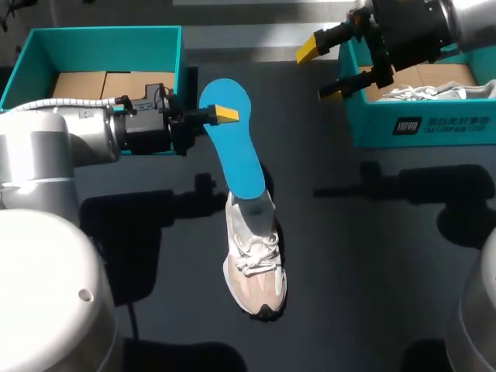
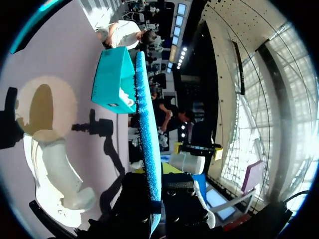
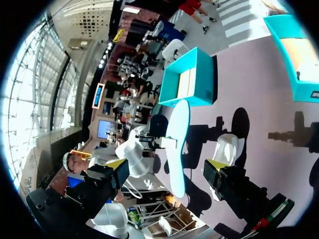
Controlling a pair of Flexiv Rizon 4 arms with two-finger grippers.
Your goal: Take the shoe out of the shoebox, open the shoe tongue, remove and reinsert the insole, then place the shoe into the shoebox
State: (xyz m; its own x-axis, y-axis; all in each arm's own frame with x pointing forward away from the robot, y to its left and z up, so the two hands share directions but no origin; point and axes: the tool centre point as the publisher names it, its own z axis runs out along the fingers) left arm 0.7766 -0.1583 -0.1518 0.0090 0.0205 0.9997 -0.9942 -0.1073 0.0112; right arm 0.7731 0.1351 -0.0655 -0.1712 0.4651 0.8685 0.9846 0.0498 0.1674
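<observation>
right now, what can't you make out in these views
- Head view: whether the insole end sits inside the shoe; the insole covers the heel opening.
- Head view: one finger of the left tool, under the insole.
- Head view: the right box, cut by the edge and partly behind the right tool.
- Left wrist view: the insole's face; it shows edge-on.

Right shoebox [image 1: 372, 128] carrying dark print [image 1: 442, 124] on teal front wall, seen in head view: small square emblem, then two short rows of characters running beside it. Characters coming out too small and blurred; nothing reading clearly. In right wrist view, same wall of right shoebox [image 3: 301, 94] showing tiny dark mark [image 3: 315, 93], also not reading as any word or number.
</observation>
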